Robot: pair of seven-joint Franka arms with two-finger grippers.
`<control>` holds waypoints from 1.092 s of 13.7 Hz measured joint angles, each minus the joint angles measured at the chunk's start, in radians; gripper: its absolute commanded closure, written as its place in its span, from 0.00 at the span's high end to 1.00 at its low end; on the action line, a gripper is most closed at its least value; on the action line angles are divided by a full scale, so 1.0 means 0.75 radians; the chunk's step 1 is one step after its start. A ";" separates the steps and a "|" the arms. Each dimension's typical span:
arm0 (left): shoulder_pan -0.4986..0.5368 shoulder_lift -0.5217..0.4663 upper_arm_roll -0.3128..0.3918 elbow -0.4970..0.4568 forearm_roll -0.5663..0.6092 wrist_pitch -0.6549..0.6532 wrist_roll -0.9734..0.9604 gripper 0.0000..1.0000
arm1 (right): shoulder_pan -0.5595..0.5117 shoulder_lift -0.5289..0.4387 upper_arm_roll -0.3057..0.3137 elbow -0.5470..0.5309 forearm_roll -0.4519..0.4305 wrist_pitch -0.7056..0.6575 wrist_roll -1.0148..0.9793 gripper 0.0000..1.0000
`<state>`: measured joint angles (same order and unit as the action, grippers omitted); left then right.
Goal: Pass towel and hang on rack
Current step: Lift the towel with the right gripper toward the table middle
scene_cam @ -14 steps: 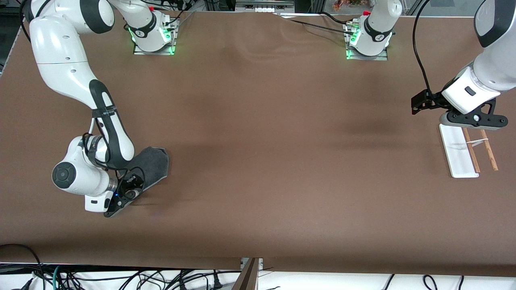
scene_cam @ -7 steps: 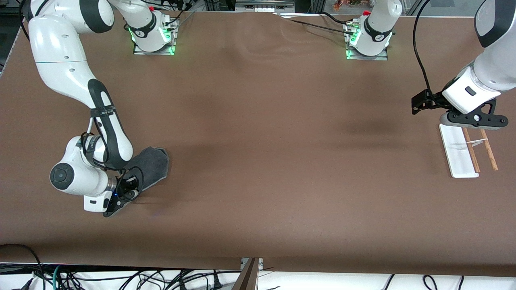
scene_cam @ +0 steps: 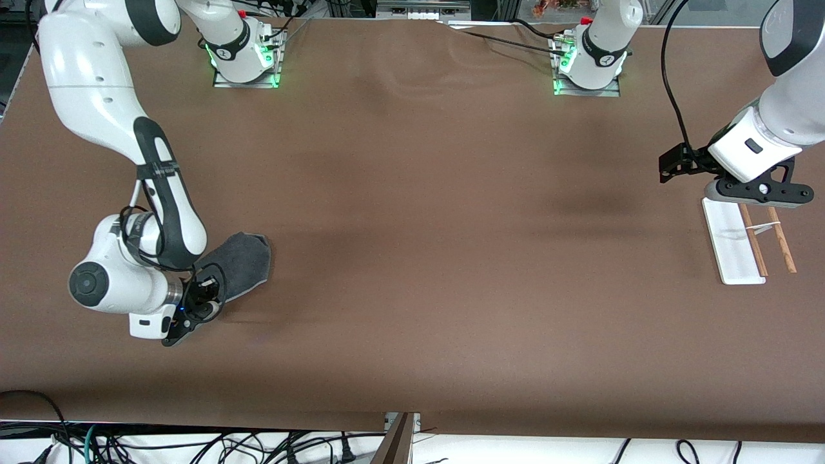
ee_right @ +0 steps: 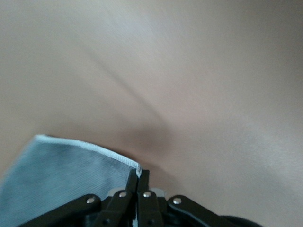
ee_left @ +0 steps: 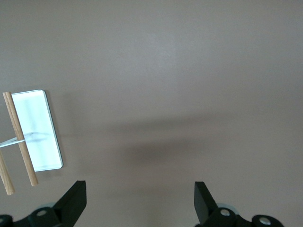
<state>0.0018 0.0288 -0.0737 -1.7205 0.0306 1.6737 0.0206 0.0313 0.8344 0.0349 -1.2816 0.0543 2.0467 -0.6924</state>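
Grey towel (scene_cam: 242,264), one; rack (scene_cam: 735,248), one, two rods.

Brown table (scene_cam: 412,212), tangled cables (scene_cam: 193,444) below its front edge, wooden post (scene_cam: 394,441) there too

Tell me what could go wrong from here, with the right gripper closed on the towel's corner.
1. The right gripper pinches only the trimmed corner of the towel; that thin hold may slip on lifting.
2. Most of the towel lies on the table, so it may drag or swing.
3. The left gripper waits open over the rack at its end of the table; a careless handover could knock the rods.
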 measured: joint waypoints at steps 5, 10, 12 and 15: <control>0.000 0.000 0.002 0.000 0.000 -0.007 0.000 1.00 | 0.161 -0.192 0.014 0.165 0.004 -0.277 0.096 0.00; 0.001 0.000 0.006 0.000 0.000 -0.008 0.000 1.00 | 0.355 -0.266 0.052 0.177 0.008 -0.278 0.217 0.00; 0.001 0.000 0.007 0.000 0.000 -0.008 0.000 1.00 | 0.409 -0.270 0.103 0.202 0.008 -0.269 0.280 0.00; 0.001 0.000 0.006 0.000 0.000 -0.008 0.000 1.00 | 0.458 -0.271 0.158 0.253 0.008 -0.238 0.386 0.00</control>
<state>0.0025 0.0290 -0.0690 -1.7204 0.0306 1.6679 0.0207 0.3744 0.6316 0.1535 -1.0918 0.0602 1.8680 -0.4028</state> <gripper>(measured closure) 0.000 0.982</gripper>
